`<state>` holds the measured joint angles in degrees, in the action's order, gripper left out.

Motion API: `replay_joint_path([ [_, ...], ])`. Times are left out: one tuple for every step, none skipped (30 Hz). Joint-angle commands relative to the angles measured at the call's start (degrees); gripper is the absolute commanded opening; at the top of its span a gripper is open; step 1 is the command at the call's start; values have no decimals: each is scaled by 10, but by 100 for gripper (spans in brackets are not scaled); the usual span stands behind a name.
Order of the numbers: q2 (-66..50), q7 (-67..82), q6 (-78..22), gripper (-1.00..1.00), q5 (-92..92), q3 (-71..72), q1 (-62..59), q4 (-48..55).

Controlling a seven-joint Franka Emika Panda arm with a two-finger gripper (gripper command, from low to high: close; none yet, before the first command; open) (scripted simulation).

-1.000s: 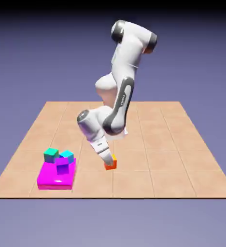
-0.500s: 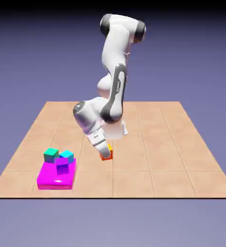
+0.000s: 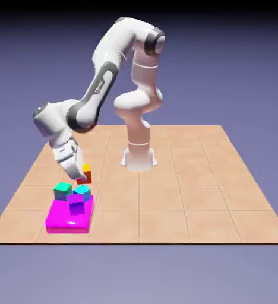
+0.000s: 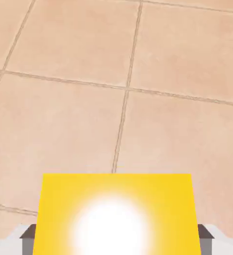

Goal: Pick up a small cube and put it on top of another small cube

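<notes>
The small orange cube (image 3: 86,173) hangs above the table at the exterior view's left, with my gripper (image 3: 83,176) shut on it. It sits just above and slightly behind the cyan cube (image 3: 82,192). In the hand view the orange cube (image 4: 116,214) fills the bottom middle, brightly lit, and a grey fingertip (image 4: 28,232) shows at each of its sides. A teal cube (image 3: 62,190) and a purple cube (image 3: 77,203) rest with the cyan one on a magenta block (image 3: 67,218).
The table is tan tile (image 4: 113,74), and its front edge lies just past the magenta block. The robot's white base (image 3: 138,155) stands in the middle of the table, to the right of the held cube.
My gripper closed on the orange cube, lifted it off the table and carried it to the exterior view's left, up to the cluster of cubes on the magenta block.
</notes>
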<state>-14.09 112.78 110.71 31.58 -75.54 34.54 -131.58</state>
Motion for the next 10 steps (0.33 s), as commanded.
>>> replay_joint_path([
  [0, 1, 0, -100, 2, 0, 0, 0],
  [-17, 15, 12, -100, 24, 21, -13, -8],
  [-33, 30, 23, -100, 45, 41, -27, -15],
  [-50, 45, 35, -100, 67, 62, -40, -23],
  [-67, 59, 46, -100, 89, 83, -53, -30],
  [-81, 72, 56, -100, 108, 100, -64, -37],
  [-81, 72, 56, 100, 108, 100, -64, -37],
  [-81, 72, 56, 100, 108, 100, -64, -37],
  [-64, 57, 44, 100, 86, 80, -51, -29],
  [-47, 42, 33, 100, 64, 59, -38, -22],
])
